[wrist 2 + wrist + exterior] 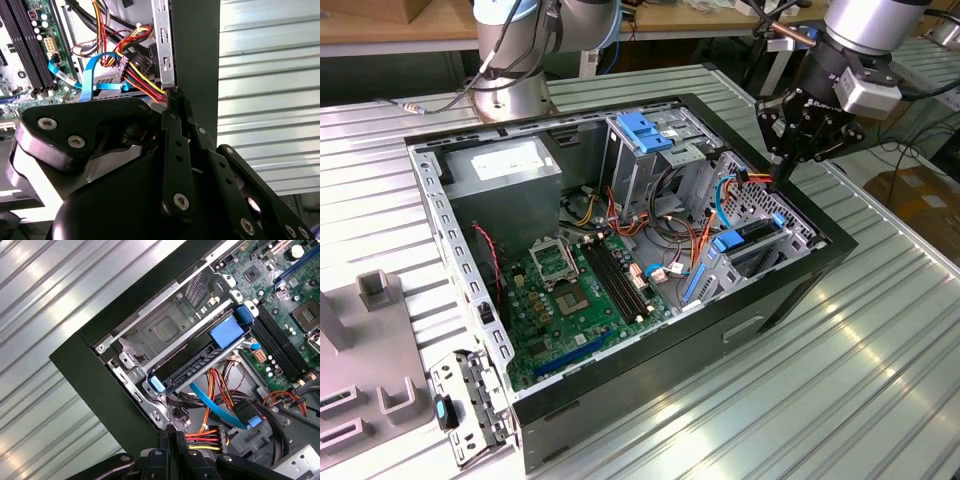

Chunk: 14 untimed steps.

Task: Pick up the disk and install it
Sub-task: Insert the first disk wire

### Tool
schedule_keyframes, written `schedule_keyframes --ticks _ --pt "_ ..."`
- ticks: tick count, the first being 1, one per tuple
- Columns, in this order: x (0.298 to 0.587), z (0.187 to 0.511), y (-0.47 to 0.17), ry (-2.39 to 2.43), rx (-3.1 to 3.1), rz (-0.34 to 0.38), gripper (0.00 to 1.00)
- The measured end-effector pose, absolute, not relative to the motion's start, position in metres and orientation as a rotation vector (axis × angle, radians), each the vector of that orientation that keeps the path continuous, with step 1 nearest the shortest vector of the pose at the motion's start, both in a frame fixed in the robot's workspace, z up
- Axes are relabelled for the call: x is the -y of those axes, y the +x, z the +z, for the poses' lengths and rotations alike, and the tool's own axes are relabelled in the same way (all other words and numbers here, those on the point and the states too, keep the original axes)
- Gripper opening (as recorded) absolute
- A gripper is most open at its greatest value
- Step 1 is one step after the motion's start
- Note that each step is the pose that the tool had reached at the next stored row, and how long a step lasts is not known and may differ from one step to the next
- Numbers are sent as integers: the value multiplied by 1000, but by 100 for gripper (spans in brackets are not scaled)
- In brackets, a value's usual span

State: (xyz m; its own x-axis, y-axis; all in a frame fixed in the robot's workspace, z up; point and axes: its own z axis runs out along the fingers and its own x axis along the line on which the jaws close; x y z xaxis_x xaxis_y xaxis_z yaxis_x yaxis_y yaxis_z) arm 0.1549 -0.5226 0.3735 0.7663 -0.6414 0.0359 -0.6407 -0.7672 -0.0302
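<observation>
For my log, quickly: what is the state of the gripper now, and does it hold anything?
Gripper: closed, holding the red and yellow cables, at the open black computer case's edge.

Green motherboard (582, 290) — blue latch (645, 130)

A worktable (880, 360) of ribbed, pale metal slats filled most of the exterior view, its grooves running diagonally and catching soft overhead light in bright streaks. The same slatted surface (45, 340) showed in the first wrist view, and again in the second wrist view (270, 100). Along the far edge in the exterior view stood a wooden bench (400, 30) with a light brown top, and cables trailed below it. At the exterior view's right, beyond the table's edge, a cardboard box (920, 195) sat low near the floor. At the exterior view's left, a grey fixture plate (365, 370) with upright blocks lay on the table.
</observation>
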Motion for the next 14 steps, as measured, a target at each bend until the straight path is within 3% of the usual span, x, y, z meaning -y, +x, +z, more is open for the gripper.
schedule_keyframes --ticks 14 --pt "523 372 144 -2836 -1321 -71 17"
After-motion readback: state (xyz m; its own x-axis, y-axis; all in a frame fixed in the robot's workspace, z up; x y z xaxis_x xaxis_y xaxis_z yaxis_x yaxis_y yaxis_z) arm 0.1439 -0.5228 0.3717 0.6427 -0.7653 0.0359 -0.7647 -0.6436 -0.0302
